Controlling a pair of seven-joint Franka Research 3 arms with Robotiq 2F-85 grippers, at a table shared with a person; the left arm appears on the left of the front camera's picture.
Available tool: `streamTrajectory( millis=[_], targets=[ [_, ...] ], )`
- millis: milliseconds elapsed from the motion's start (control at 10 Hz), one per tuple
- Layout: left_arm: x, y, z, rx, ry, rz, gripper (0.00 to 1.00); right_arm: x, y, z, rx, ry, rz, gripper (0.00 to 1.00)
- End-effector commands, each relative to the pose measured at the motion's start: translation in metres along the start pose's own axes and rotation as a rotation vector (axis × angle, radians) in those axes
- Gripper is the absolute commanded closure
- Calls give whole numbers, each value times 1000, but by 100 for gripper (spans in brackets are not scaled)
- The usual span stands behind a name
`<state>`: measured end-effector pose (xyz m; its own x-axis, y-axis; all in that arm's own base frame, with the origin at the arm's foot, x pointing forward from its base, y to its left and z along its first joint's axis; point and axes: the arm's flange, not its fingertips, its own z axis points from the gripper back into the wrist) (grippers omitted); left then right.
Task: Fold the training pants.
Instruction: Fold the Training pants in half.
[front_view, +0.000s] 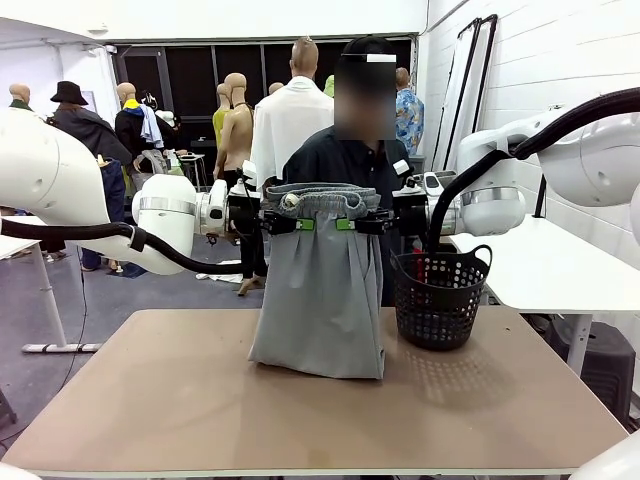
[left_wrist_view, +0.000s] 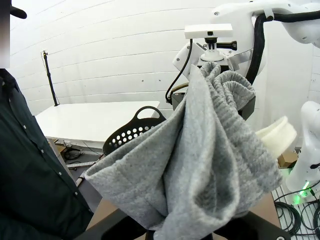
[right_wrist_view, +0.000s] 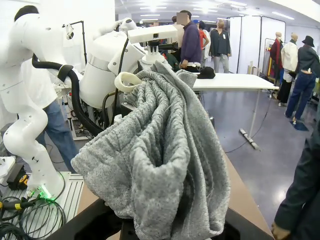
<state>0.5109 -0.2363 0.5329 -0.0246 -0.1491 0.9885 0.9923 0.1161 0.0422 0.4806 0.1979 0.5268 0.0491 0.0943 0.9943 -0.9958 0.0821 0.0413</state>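
The light grey training pants (front_view: 320, 290) hang by their gathered waistband between my two grippers, above the middle of the table. Their lower end rests on the tabletop (front_view: 150, 400). My left gripper (front_view: 293, 225) is shut on the waistband's left side, and my right gripper (front_view: 358, 225) is shut on its right side. The two grippers face each other at the same height. In the left wrist view the bunched grey pants (left_wrist_view: 200, 165) cover my fingers. The right wrist view shows the pants (right_wrist_view: 165, 165) the same way, with a white drawstring loop (right_wrist_view: 125, 80) at the far end.
A black mesh basket (front_view: 440, 295) stands on the table just right of the pants, also seen as the basket (left_wrist_view: 132, 130). A person in a dark shirt (front_view: 335, 160) stands at the far edge right behind the pants. The tabletop is bare to the left and in front.
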Motion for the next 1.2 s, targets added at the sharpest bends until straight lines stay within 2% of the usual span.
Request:
streamTrajectory(
  millis=[0,1100],
  targets=[
    [3,-4,2,4,-35,-21,100,3,1,-1,-2,-25,-7,100],
    [3,-4,2,4,-35,-21,100,3,1,-1,-2,-25,-7,100]
  ],
)
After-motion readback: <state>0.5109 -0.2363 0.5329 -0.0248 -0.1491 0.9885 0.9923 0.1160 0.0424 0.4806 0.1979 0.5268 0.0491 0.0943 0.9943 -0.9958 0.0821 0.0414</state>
